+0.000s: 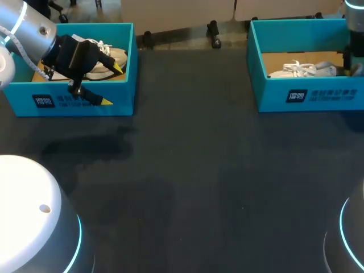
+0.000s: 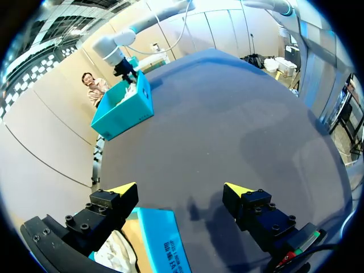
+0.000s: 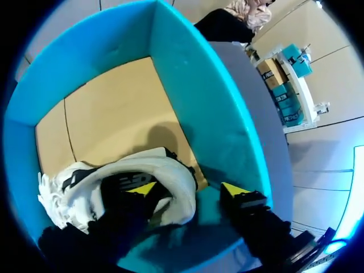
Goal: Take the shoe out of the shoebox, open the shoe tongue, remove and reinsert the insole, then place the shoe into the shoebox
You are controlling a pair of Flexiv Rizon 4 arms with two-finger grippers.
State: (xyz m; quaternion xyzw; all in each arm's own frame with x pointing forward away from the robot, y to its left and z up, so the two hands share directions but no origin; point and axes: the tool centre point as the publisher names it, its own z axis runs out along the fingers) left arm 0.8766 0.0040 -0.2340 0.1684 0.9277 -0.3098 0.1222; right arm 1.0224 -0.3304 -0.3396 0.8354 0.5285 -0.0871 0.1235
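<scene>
In the left teal shoebox [image 1: 85, 101] lies a white shoe [image 1: 108, 57]. My left gripper [image 1: 111, 84] is open and straddles that box's front wall, one finger over the shoe and one outside. From the left wrist, the gripper [image 2: 181, 189] stands wide over the wall [image 2: 165, 242], with the shoe [image 2: 116, 253] beside one finger. The right shoebox [image 1: 307, 94] holds another white shoe [image 1: 301, 69]. My right gripper [image 3: 189, 189] is open inside it. One finger is in the shoe's [image 3: 142, 168] heel opening; the other is outside the heel, with a small gap.
The dark table [image 1: 216, 170] stretches between the two boxes. Both arm bases [image 1: 34, 216] stand at the near corners. The right box's walls [image 3: 193, 91] rise close around the right gripper.
</scene>
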